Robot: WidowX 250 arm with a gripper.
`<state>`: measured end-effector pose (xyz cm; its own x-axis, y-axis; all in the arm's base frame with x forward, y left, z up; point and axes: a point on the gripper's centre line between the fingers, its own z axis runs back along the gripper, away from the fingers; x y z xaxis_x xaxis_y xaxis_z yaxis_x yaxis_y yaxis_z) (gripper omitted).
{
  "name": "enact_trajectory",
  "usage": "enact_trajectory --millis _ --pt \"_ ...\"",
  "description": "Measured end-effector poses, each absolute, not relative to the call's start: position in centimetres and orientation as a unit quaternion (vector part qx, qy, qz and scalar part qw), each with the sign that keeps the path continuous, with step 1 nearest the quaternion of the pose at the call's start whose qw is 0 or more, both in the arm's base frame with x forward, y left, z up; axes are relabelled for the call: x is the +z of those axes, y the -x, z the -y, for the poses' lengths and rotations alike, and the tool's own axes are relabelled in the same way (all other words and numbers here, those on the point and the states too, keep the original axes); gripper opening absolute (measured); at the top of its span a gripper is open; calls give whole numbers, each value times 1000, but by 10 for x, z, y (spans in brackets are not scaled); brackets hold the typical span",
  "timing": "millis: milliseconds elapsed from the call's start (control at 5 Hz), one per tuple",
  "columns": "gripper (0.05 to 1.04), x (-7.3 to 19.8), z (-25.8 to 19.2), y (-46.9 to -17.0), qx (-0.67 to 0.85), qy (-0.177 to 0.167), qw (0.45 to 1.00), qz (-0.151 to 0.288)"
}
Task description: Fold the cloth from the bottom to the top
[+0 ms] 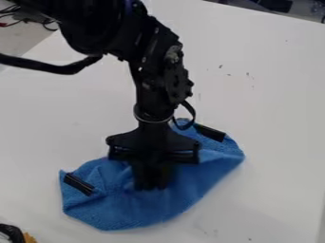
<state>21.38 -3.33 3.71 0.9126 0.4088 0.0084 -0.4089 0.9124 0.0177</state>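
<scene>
1. Hanging at centre, the gripper (152, 182); whether open or closed cannot be told.
2. Cloth (152, 213), beneath and around it, rumpled on the table (273, 118). The step, presumably folding, wants a secure hold on the 6 o'clock edge, a low carry toward 12, and a gentle release.
3. Black strips (79, 184) at 9 and between 1 and 2 o'clock: best not snagged.

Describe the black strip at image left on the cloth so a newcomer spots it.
On the white table, find the blue cloth below the black hand. The strip lies near the cloth's left edge in the image. Its lookalike sits higher, right of the hand.
</scene>
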Motion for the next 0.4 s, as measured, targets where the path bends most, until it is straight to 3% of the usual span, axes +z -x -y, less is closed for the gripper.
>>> enact_trajectory --millis 200,400 --pt "787 36 29 -219 199 -9 980 -2" --pt "1002 42 27 -225 182 -22 983 -12"
